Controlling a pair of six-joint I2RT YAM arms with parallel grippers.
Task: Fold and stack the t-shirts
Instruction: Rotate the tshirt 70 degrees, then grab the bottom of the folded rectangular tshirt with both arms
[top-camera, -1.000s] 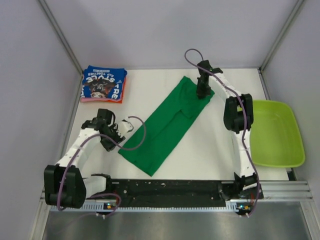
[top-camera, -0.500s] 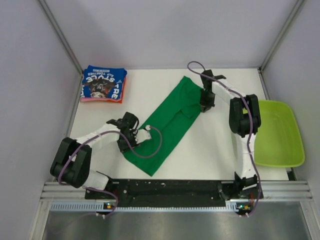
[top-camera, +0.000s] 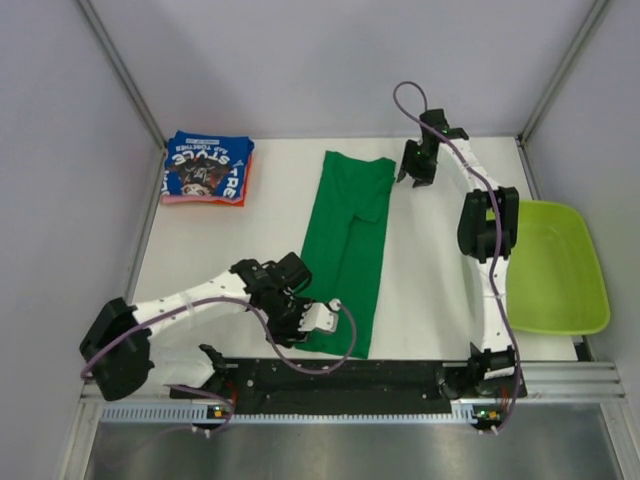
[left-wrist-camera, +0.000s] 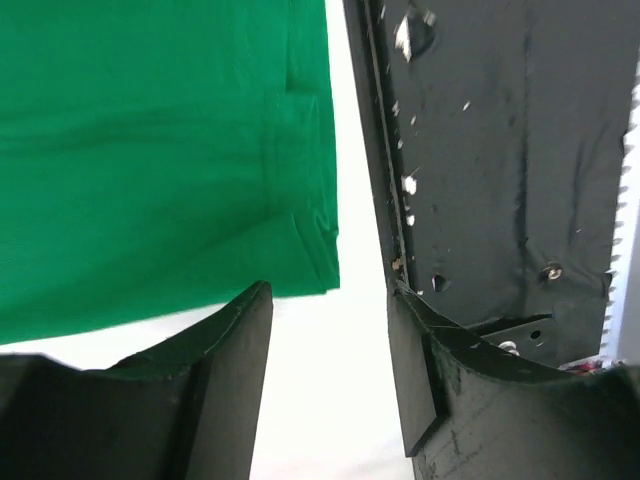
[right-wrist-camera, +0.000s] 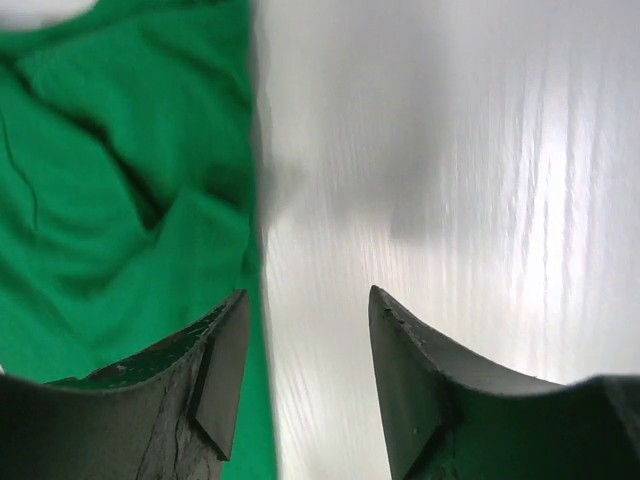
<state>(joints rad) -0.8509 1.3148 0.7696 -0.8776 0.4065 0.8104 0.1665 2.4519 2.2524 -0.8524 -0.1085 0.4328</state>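
White table (top-camera: 430, 270) with grey walls round it, seen from above: the green t-shirt (top-camera: 350, 250), which lay slantwise a second ago, now runs straight from the far side to the near edge as a long narrow strip, sleeves folded in. My left gripper (top-camera: 310, 322) has swung in to its near end. My right gripper (top-camera: 416, 180) has come off the cloth and hangs just beside the far end. The blue t-shirt (top-camera: 207, 165) sits folded on the orange-pink t-shirt (top-camera: 200, 201) in the far left corner, well apart, and the lime tub (top-camera: 555, 265) is off to the right.

At my left wrist, the fingers are spread with nothing between them. The green t-shirt (left-wrist-camera: 160, 150) shows its near corner just beyond my left gripper (left-wrist-camera: 330, 300), beside the black base rail (left-wrist-camera: 500, 150).

At my right wrist, the fingers are likewise apart and empty. My right gripper (right-wrist-camera: 308, 310) is over bare table, with the green t-shirt (right-wrist-camera: 120, 180) rumpled along its left.

I take the squaring-up as done; the crosswise folds and the stacking remain.
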